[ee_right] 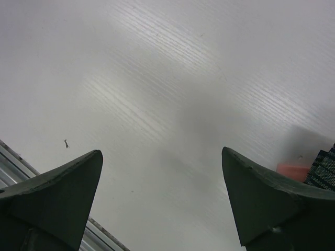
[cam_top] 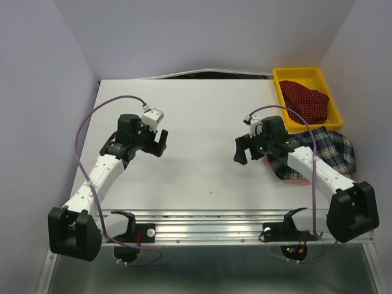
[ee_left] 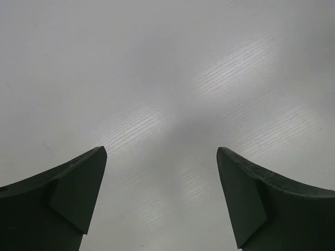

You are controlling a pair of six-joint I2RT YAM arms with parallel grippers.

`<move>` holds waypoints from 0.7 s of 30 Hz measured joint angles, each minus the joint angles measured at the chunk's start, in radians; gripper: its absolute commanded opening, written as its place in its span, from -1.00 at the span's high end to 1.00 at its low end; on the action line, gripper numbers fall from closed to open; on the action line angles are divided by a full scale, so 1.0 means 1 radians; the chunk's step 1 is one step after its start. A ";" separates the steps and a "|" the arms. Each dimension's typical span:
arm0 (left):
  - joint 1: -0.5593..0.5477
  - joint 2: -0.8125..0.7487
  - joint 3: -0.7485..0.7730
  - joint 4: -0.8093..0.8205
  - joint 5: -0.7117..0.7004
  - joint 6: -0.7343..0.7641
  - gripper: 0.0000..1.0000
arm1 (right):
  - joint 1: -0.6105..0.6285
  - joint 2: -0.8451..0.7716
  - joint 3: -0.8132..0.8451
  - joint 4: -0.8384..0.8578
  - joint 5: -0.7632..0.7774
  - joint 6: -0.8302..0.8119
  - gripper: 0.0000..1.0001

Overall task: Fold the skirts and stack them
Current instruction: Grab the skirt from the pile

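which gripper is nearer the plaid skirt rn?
Right. The right gripper hangs open close beside the plaid skirt, its arm crossing over the cloth. The left gripper is open far across the table.

readable text: none that I can make out, in any of the three views
left arm (cam_top: 104, 168) and right arm (cam_top: 318, 168): no brand or number legible on the casings
yellow tray (cam_top: 278, 86): plain rim, no label showing
red skirt (cam_top: 306, 98) and plaid skirt (cam_top: 331, 150): just dots and checks, no lettering
table (cam_top: 202, 122): wood grain only, no marks that read as text
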 measured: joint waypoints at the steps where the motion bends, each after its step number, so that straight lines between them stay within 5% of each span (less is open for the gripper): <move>1: 0.000 -0.001 0.001 -0.001 0.006 0.000 -0.97 | 0.000 0.000 0.000 0.000 0.003 0.003 -1.00; 9: 0.000 0.016 0.068 -0.041 0.048 -0.002 -0.97 | -0.042 0.105 0.137 -0.023 0.022 0.022 -1.00; 21: 0.000 0.077 0.196 -0.079 0.095 -0.028 -0.97 | -0.390 0.486 0.741 -0.039 0.063 0.037 -1.00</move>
